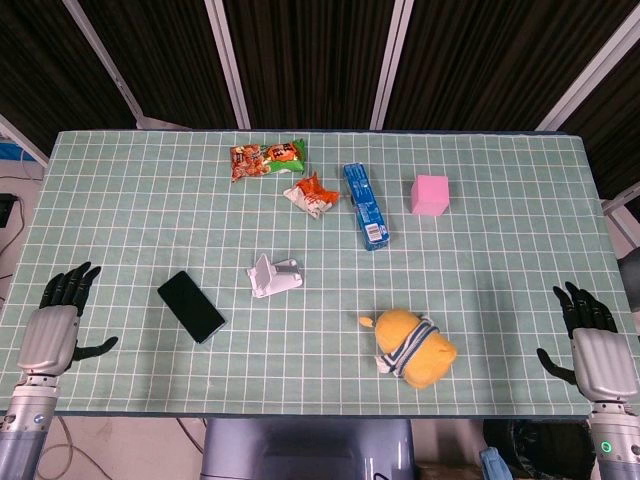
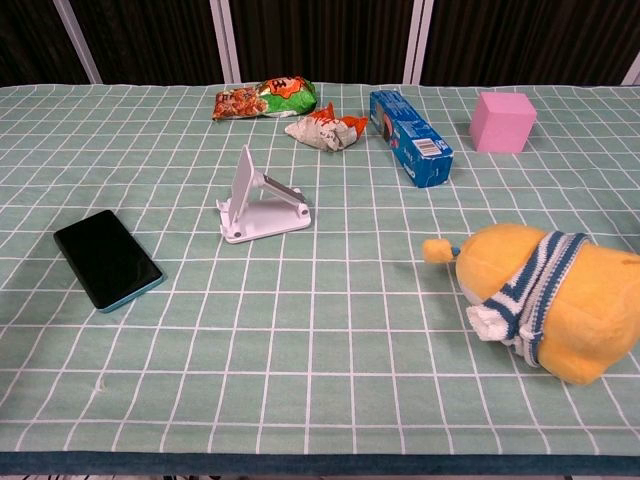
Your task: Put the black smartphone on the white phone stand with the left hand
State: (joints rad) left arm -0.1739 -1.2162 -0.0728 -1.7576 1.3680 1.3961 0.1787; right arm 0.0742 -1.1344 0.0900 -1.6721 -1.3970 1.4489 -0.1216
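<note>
The black smartphone (image 1: 190, 306) (image 2: 107, 259) lies flat on the green gridded table (image 1: 130, 200), screen up, left of centre. To its right stands the white phone stand (image 1: 272, 275) (image 2: 258, 200), with its back plate raised. My left hand (image 1: 58, 320) hovers over the table's near left corner, fingers spread, holding nothing, well left of the phone. At the near right corner my right hand (image 1: 590, 335) is also spread and empty. Neither hand shows in the chest view.
A yellow plush toy with a striped scarf (image 1: 410, 346) (image 2: 540, 295) lies front right. At the back are a snack bag (image 1: 266, 157), a crumpled orange wrapper (image 1: 312, 194), a blue box (image 1: 366, 205) and a pink cube (image 1: 430, 195).
</note>
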